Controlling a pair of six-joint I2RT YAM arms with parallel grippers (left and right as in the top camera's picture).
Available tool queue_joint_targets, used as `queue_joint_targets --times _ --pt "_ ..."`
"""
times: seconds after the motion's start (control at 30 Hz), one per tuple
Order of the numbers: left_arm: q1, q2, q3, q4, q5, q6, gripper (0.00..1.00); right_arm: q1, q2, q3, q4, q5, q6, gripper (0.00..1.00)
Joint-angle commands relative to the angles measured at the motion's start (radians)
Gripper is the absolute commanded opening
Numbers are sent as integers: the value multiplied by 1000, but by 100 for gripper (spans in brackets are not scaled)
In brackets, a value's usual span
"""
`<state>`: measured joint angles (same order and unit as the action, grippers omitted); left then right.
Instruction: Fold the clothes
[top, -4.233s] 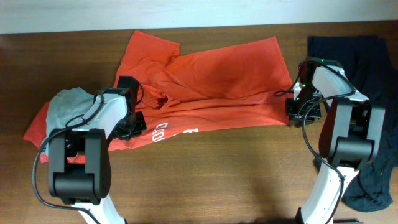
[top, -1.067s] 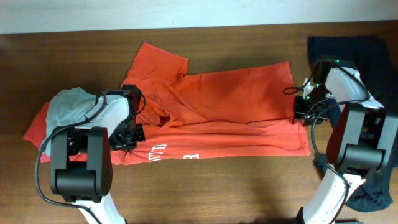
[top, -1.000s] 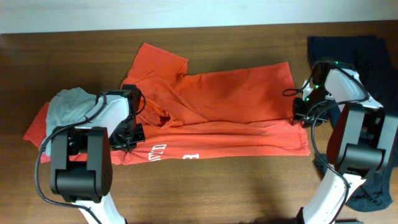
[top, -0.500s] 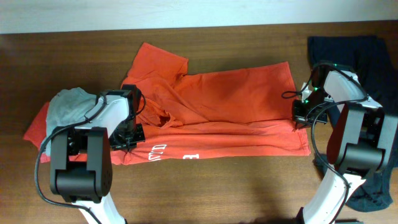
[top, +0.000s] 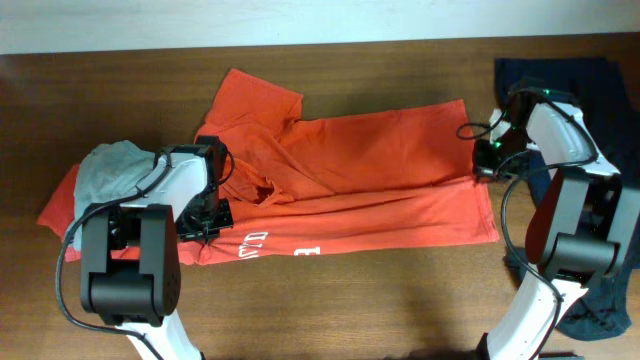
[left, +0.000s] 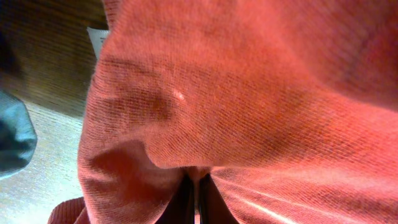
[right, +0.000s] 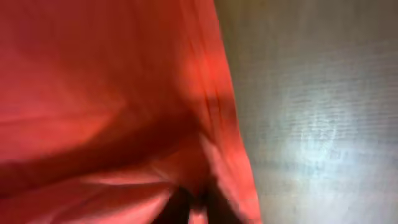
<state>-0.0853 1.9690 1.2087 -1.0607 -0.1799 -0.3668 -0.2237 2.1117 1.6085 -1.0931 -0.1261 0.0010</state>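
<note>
Orange shirt (top: 350, 170) lies rumpled across the middle of the tabletop (top: 340, 300), with white lettering near its front edge. Left gripper (left: 196, 194) is pinched tight on a fold at the shirt's left part. Right gripper (right: 199, 208) is at the shirt's right edge, jaws narrow with cloth between them; that view is blurred. Grey cloth (top: 105, 170) lies left of the shirt. Navy garment (top: 560, 75) lies far right.

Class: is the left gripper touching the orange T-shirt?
Touching. The left wrist view shows the left gripper shut on a fold of the orange T-shirt.
</note>
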Motion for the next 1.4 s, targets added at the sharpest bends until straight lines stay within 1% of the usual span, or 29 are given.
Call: queue_joint_targets --times 0.0,0.07,0.17,0.27,0.37,0.43,0.7,0.9,1.1,1.13,1.2,1.37 --pt "10 62 -43 47 -19 1 4 -6 -30 24 52 -37 3 39" --pt "10 62 -43 48 -19 1 4 -6 -30 24 87 -37 3 47" --pt "10 62 -43 51 -19 1 4 -7 -30 24 90 -36 3 47" --pt "10 62 -43 51 -19 1 4 -7 -31 25 45 -24 1 46" --pt "10 62 -43 50 -19 1 4 -7 -31 28 -47 -13 -35 26" --pt "10 62 -43 50 -19 1 4 -7 -31 28 -97 11 -34 23" --pt "10 62 -43 50 -19 1 4 -8 -47 26 -193 33 -50 24" --pt "10 62 -43 50 -19 1 4 -7 -46 24 -144 33 -50 25" --pt "10 61 -43 50 -19 1 4 -6 -46 14 -195 34 -57 25" --pt "9 61 -43 50 -19 1 4 -6 -46 11 -191 34 -56 26" --pt "9 61 -43 50 -19 1 4 -7 -45 11 -165 46 -53 32" --pt "10 61 -43 51 -19 1 5 -8 -47 79 -163 51 -38 38"
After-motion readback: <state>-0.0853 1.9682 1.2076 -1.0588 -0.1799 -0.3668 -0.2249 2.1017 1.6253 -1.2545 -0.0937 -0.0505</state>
